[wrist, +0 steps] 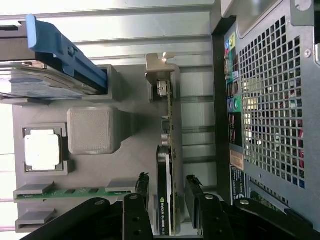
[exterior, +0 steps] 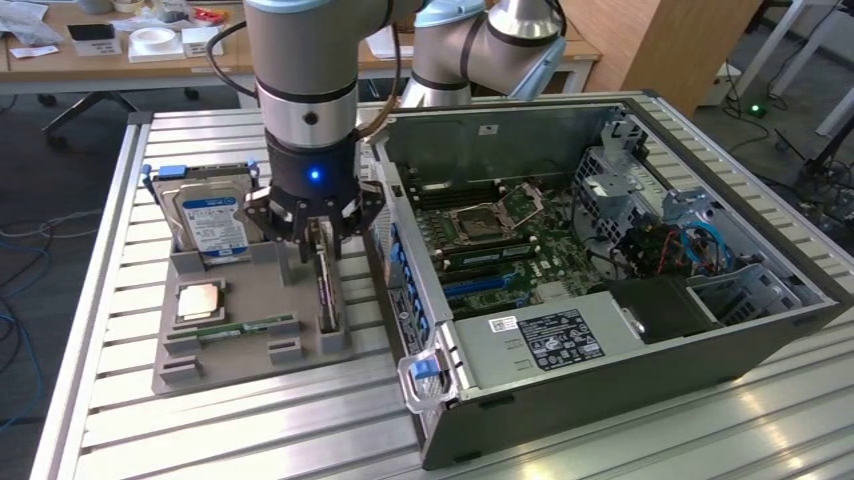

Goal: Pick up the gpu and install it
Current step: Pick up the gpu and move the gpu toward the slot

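The hand [wrist: 166, 179] straddles the upright gpu [wrist: 165, 162], fingers [wrist: 193, 190] apparently spread clear of it.

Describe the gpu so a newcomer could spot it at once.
On the exterior view's left of the open computer case sits a gray tray. The gpu stands on edge in its slot nearest the case, under the tool. Unlike the labelled hard drive and green memory stick, it is a thin black card with a pale bracket.
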You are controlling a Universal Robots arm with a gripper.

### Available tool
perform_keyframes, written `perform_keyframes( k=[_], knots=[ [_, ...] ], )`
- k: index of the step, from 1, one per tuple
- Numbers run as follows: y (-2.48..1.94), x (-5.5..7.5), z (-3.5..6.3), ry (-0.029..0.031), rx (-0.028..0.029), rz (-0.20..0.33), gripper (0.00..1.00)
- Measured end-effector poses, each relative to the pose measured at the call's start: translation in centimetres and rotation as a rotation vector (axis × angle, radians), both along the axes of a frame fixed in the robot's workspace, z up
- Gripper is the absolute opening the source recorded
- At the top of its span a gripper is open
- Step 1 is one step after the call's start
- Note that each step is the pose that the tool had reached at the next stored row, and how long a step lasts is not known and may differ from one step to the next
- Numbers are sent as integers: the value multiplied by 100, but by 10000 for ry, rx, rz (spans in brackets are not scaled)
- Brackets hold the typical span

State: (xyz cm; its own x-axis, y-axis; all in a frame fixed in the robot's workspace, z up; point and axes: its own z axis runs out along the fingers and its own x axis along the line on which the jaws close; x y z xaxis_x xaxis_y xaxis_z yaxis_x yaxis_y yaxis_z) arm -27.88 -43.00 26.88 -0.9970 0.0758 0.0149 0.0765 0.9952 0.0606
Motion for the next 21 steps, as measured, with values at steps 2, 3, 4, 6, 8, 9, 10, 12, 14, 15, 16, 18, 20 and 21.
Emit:
perform_keyframes(
  k=[2, 3, 4, 6, 8, 9, 10, 12, 14, 15, 16, 18, 20, 21],
  knots=[
    [0, -2, -37, 0, 0, -1, 43],
    [0, -3, -55, 1, -1, 0, 43],
    [0, -4, -73, 0, 0, 0, 43],
    [0, -7, -109, 0, -1, -1, 43],
    [0, -9, -147, -3, 0, -1, 43],
    [0, -10, -164, -3, 0, 0, 43],
    [0, -12, -182, -5, 0, -1, 43],
    [0, -16, -217, -9, 0, -1, 43],
    [0, -18, -253, -14, 1, 0, 43],
    [0, -19, -270, -16, 0, 0, 43],
    [0, -20, -287, -18, 0, 0, 43],
    [0, -21, -317, -23, 0, 0, 43],
    [0, -22, -327, -28, -2, 0, 43],
    [0, -23, -331, -35, -2, -1, 43]
  ],
)
